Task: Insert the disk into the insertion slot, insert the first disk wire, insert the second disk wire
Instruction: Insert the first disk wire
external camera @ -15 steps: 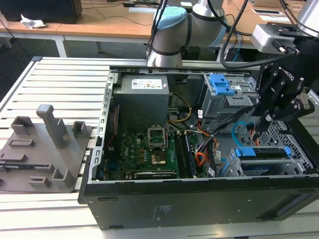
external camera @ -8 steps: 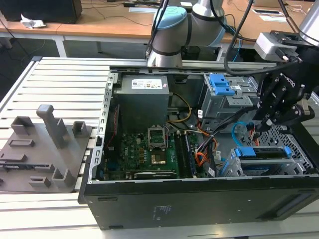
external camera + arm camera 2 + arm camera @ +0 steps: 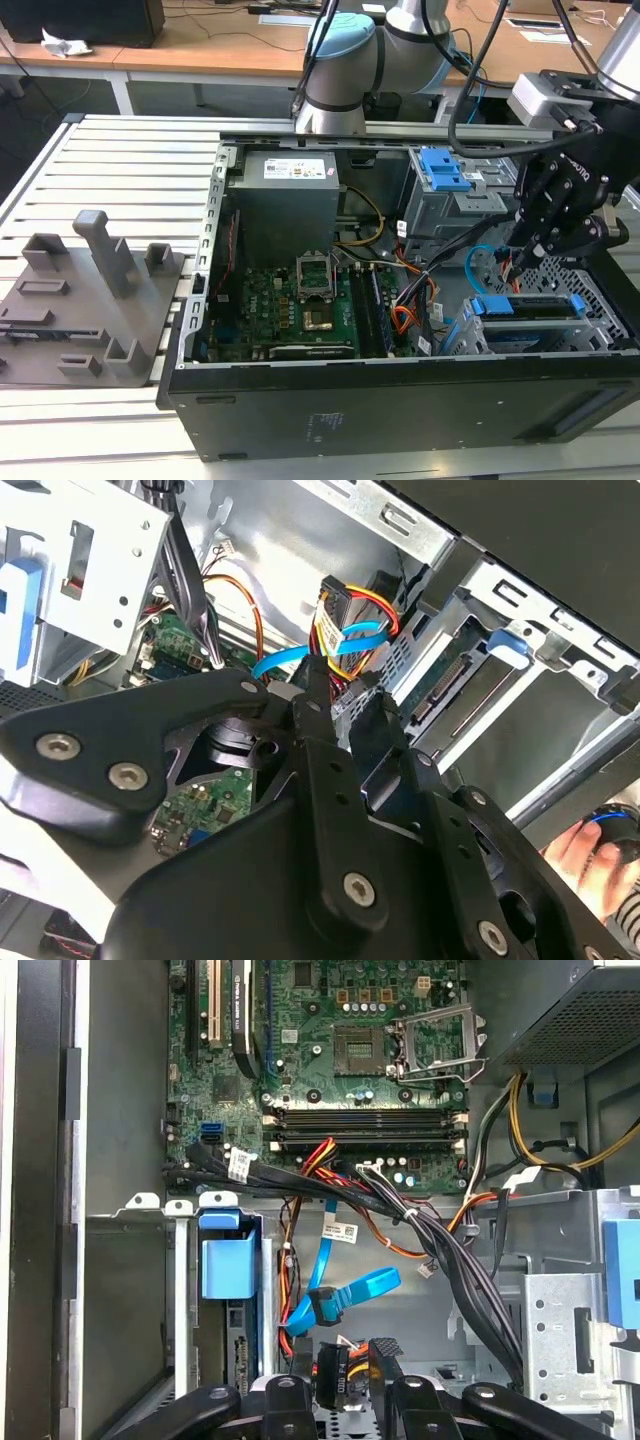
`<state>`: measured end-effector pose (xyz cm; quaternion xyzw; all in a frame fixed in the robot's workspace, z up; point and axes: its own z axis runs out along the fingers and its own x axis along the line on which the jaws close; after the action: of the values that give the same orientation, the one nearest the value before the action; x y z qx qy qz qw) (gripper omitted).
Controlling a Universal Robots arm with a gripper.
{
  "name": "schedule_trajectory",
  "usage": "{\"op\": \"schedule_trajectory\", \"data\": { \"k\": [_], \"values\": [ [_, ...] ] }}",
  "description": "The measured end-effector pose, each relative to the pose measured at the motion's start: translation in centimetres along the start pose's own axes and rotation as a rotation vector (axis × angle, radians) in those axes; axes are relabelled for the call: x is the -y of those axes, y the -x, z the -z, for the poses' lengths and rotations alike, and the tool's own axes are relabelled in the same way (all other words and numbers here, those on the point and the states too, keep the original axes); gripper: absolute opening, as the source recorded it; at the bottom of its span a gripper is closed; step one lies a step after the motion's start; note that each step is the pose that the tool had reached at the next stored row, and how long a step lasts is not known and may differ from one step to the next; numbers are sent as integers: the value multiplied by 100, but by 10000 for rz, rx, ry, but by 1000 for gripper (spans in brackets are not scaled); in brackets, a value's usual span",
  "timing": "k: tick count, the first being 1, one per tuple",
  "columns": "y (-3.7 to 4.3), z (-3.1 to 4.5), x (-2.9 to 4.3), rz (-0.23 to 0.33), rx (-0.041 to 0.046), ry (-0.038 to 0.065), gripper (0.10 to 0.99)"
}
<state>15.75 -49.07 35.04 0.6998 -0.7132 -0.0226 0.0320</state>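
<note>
One end effector [image 3: 342, 1392] | part open at black wire plug [image 3: 335, 1365], red-yellow-orange leads | near disk [image 3: 228, 1265] seated in slot [image 3: 603, 300] | open computer case [image 3: 400, 400] on slatted surface [image 3: 120, 160]

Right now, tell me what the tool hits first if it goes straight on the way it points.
Probably the black wire connector just ahead of the tool, though depth is unclear.

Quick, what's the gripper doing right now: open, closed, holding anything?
Gripper: jaws part open, not yet holding the black disk wire connector with red, yellow and orange leads.
</note>
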Motion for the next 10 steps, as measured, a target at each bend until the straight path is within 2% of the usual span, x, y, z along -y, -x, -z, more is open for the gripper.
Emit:
{"op": "schedule_trajectory", "data": {
  "k": [2, 4, 5, 6, 10],
  "values": [
    [0, 0, 0, 0, 0, 0, 349],
    [0, 0, 0, 0, -1, 0, 216],
    [0, 0, 0, 0, -1, 0, 216],
    [0, 0, 0, 0, -1, 0, 169],
    [-2, -1, 0, 0, 0, 0, 165]
  ]
}}
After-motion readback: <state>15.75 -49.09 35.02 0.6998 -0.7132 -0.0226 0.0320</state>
